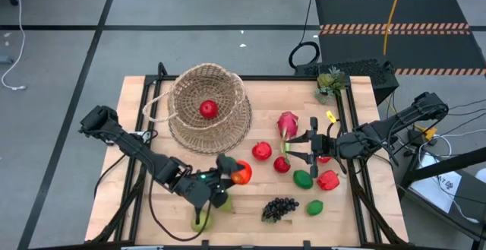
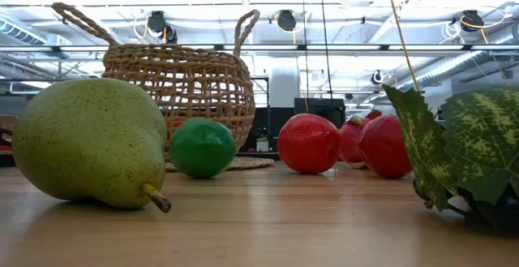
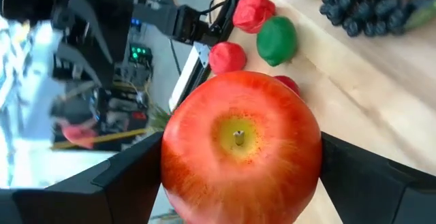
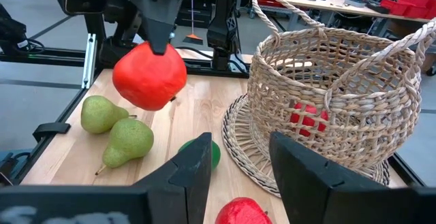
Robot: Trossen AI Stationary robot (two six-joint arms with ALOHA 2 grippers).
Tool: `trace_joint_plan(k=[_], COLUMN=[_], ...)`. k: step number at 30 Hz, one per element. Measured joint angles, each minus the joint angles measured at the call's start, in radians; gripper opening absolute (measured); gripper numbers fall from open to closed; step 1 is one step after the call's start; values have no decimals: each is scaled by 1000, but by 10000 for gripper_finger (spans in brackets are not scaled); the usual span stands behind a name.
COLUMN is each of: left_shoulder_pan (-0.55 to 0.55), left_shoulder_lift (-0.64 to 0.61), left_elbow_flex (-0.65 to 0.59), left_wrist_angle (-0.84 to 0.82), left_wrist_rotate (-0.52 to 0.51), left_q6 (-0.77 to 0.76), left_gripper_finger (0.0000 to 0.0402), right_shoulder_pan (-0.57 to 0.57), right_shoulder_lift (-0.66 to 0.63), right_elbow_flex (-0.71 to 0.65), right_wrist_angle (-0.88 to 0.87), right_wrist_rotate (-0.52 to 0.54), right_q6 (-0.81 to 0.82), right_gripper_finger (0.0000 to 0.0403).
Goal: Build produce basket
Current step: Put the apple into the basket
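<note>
The woven basket [image 1: 206, 112] stands at the table's far left with one red fruit [image 1: 208, 109] inside. My left gripper [image 1: 234, 175] is near the front middle, shut on a red-orange apple [image 3: 240, 149]. Two pears [image 1: 201, 219] [image 1: 220, 200] lie on the table below and beside it. Grapes [image 1: 279, 207], limes [image 1: 302, 178] [image 1: 314, 207], red fruits [image 1: 262, 150] [image 1: 328, 179] and a pink dragon fruit [image 1: 287, 123] lie to the right. My right gripper [image 4: 238, 166] hovers open over them, facing the basket [image 4: 327, 101], with nothing between its fingers. My left gripper pinches the apple by two opposite sides [image 3: 172, 163], one finger [image 3: 129, 180] on each. Its pitted end faces the wrist camera. The fingers come from the table's left, slanting slightly down. The apple [image 4: 150, 74] hangs lifted clear of the table.
A small green potted plant [image 1: 329, 81] stands at the far right corner. In the low view a pear [image 2: 89, 145], a lime [image 2: 201, 147] and the grapes' leaf [image 2: 462, 149] fill the front. Bare wood lies left of the basket and along the near left.
</note>
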Motion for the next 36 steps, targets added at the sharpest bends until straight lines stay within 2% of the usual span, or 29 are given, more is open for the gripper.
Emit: trace_joint_plan(k=[4,15,25,36], left_shoulder_pan=[9,37,107,190], left_shoulder_lift=[0,0,0,0], left_elbow_flex=[0,0,-1,-1], left_wrist_angle=[0,22,98,130], left_wrist_rotate=[1,3,4,79], left_q6=[-146,-425,-816,-1186], left_gripper_finger=[349,349,349,349], right_shoulder_pan=[0,0,0,0], right_shoulder_lift=[0,0,0,0], right_elbow_flex=[0,0,0,0], right_wrist_angle=[0,0,0,0], right_wrist_rotate=[0,0,0,0], right_q6=[0,-1,-4,-7], right_gripper_finger=[144,144,144,144])
